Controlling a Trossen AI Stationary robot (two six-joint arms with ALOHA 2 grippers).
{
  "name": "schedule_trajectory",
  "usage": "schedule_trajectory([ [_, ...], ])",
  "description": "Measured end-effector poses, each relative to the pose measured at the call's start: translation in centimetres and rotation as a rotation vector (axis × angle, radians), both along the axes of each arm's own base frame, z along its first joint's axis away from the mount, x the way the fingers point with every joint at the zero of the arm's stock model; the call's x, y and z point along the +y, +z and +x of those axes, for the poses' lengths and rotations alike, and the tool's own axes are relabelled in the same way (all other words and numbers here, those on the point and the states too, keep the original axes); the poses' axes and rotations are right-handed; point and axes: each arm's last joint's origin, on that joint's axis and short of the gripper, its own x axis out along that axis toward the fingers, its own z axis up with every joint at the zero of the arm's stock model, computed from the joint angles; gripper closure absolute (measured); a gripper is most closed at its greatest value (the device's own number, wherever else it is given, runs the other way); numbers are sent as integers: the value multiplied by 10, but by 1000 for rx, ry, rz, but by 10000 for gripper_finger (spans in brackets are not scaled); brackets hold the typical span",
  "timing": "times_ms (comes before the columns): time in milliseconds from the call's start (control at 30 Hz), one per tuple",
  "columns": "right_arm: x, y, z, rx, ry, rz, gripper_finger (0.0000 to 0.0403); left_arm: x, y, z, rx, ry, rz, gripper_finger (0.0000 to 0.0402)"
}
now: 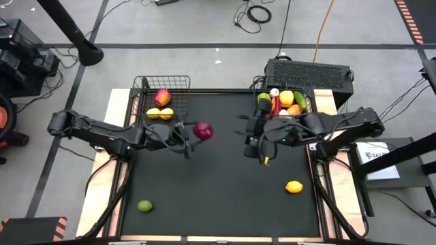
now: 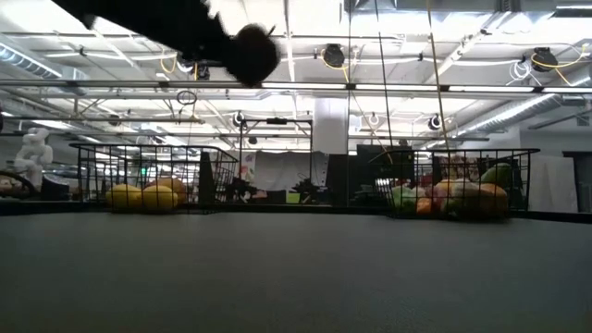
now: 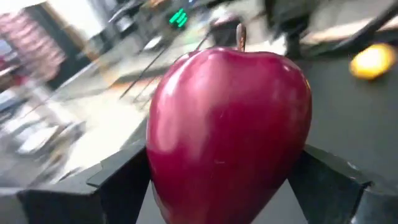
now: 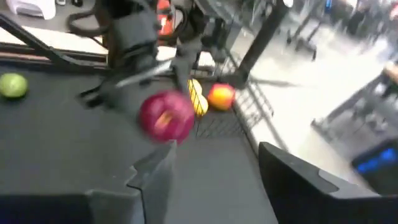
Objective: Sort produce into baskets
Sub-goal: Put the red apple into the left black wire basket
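One red apple sits clamped between the left gripper fingers, stem up; its basket lies just behind those jaws; the right gripper hangs part-open, empty, farther off.

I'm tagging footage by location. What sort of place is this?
Probably a robotics lab or workshop in an industrial hall: bare concrete floor with loose cables, exposed ceiling lights, and a black work table with two arms sorting toy produce.
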Motion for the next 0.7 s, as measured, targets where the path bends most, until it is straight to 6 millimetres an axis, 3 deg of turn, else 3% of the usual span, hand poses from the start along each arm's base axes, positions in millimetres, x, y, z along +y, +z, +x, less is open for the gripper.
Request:
schedule_trajectory([
  [133,11,-20,-13,47,-23,97,169,15,10,-22,38,165,29,65],
  [300,27,-61,-12,73,-24,116,165,47,18,-44,-34,389,-9,65],
  [533,35,-110,-5,27,-16,129,165,90,-10,-67,-152,676,-187,65],
  [700,35,-122,-7,42,-18,130,165,108,-30,-82,-303,806,-291,65],
])
